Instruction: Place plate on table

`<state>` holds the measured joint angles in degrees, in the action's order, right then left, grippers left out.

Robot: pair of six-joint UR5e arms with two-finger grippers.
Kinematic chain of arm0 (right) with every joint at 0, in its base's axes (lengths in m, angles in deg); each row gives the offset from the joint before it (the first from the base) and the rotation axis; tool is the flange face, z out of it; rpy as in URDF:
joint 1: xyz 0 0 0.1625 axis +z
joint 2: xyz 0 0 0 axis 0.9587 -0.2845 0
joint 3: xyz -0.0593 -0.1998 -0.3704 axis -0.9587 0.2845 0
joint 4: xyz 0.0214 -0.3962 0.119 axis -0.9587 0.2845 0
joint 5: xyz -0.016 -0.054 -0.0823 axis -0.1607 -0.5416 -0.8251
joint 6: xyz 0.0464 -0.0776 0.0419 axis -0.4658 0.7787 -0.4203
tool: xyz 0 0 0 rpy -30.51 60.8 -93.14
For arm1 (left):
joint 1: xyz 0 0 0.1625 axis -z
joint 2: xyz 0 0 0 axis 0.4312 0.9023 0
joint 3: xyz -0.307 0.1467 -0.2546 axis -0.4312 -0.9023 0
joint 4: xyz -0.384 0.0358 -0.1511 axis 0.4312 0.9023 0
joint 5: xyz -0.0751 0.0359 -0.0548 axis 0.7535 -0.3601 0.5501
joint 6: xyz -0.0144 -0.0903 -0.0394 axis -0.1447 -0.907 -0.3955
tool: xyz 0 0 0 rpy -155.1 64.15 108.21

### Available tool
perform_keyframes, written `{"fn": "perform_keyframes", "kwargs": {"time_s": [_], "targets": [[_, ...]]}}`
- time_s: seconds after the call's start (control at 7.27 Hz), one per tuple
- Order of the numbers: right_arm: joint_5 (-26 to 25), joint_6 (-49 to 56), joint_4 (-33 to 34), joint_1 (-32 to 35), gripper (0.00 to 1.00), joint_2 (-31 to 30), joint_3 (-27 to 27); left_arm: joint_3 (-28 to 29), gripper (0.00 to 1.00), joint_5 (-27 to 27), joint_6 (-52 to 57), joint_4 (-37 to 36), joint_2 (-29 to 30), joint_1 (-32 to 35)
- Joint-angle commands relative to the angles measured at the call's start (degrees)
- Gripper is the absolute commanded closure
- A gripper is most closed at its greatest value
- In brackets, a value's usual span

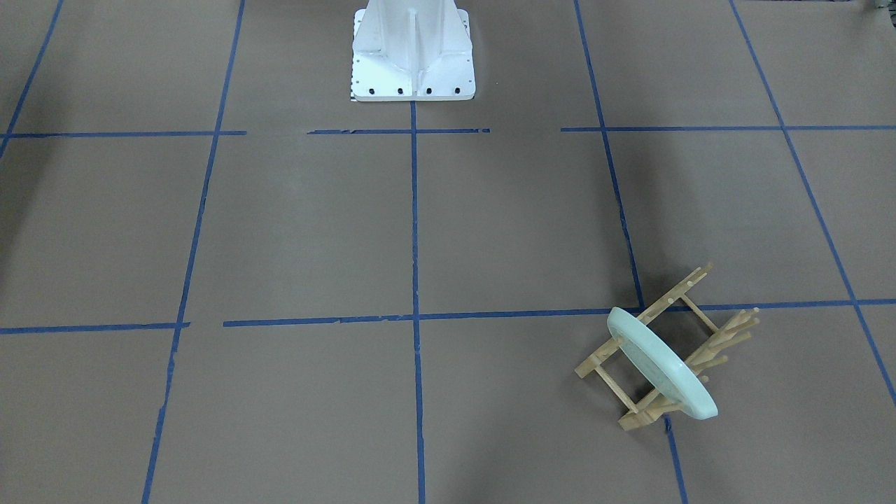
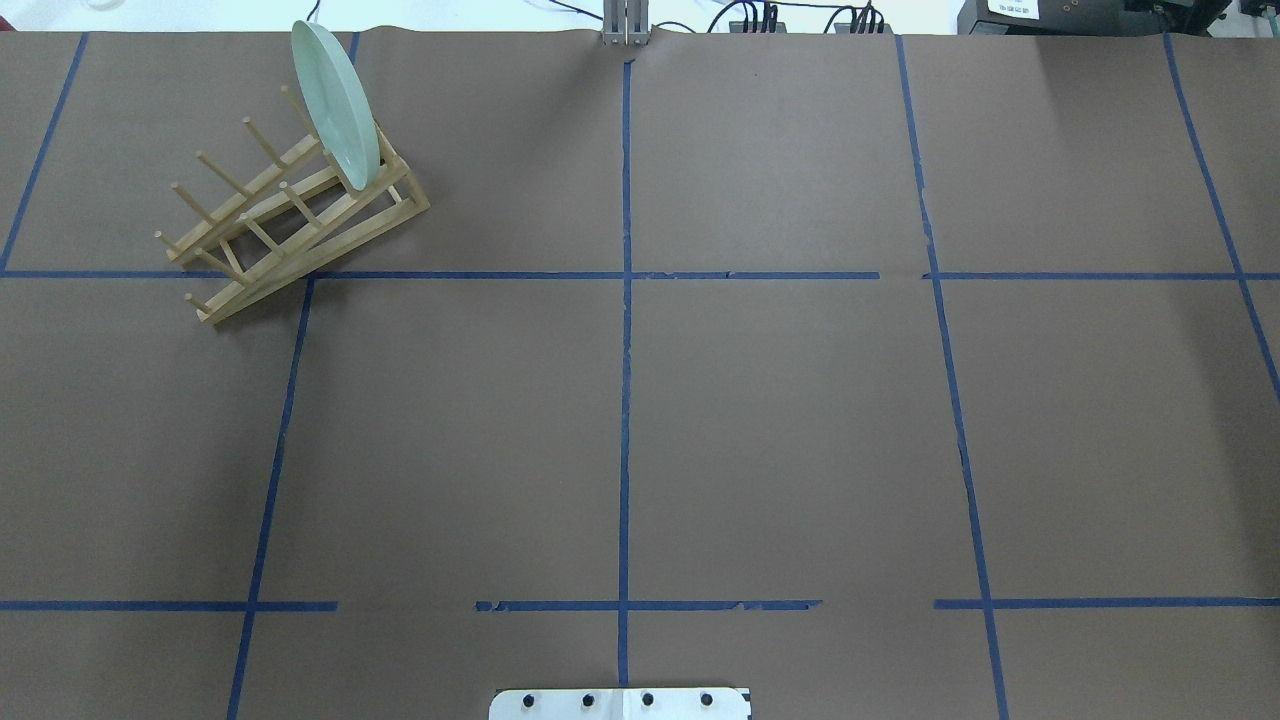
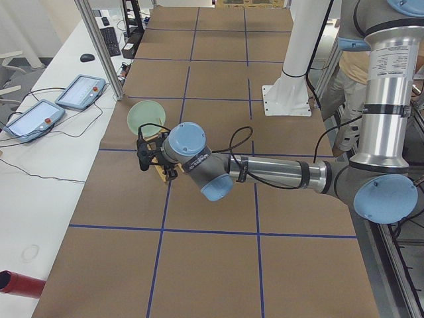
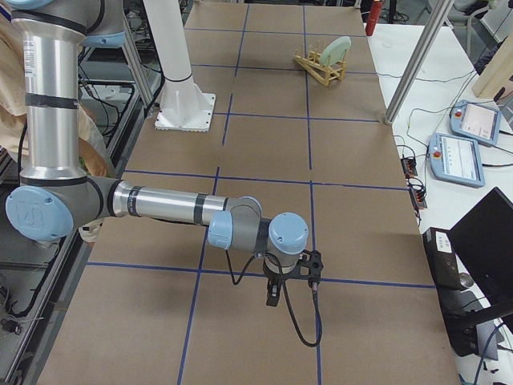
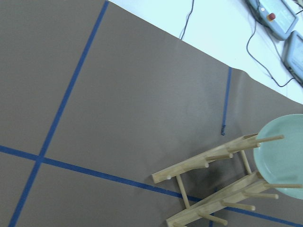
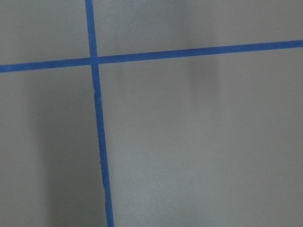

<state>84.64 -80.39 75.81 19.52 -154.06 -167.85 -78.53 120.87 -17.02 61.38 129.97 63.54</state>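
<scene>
The pale mint-green plate [image 1: 661, 364] stands on edge in the end slot of a light wooden peg rack [image 1: 728, 336] on the brown paper table [image 1: 308, 231]. It also shows in the overhead view [image 2: 335, 105] at the far left, and in the left wrist view [image 5: 281, 156] at the right edge. My left gripper [image 3: 142, 158] hovers above the rack, just short of the plate [image 3: 146, 116]; it is open. My right gripper [image 4: 271, 298] hangs over bare table far from the plate [image 4: 338, 48]; it is open.
The white post stands at the table's middle edge. Teach pendants [image 3: 79, 89] and cables lie on the white bench beyond the plate. An aluminium post [image 3: 99, 46] rises beside the rack. A person [image 3: 351, 73] stands behind the robot.
</scene>
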Motion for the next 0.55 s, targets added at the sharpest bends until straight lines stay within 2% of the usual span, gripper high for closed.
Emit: {"fn": "perform_keyframes", "kwargs": {"time_s": [0.0, 0.14, 0.28, 0.41], "targets": [[0.0, 0.0, 0.0, 0.0, 0.0, 0.0, 0.0, 4.32, 0.0, -0.51, -11.16, 3.66, 9.62, -4.51], [0.0, 0.0, 0.0, 0.0, 0.0, 0.0, 0.0, 4.95, 0.0, -1.38, -13.03, 3.66, 12.63, -6.36], [0.0, 0.0, 0.0, 0.0, 0.0, 0.0, 0.0, 4.96, 0.05, -9.92, -19.32, 3.92, 15.01, -11.25], [0.0, 0.0, 0.0, 0.0, 0.0, 0.0, 0.0, 7.74, 0.0, -16.88, -32.0, 9.66, 17.9, -15.73]]}}
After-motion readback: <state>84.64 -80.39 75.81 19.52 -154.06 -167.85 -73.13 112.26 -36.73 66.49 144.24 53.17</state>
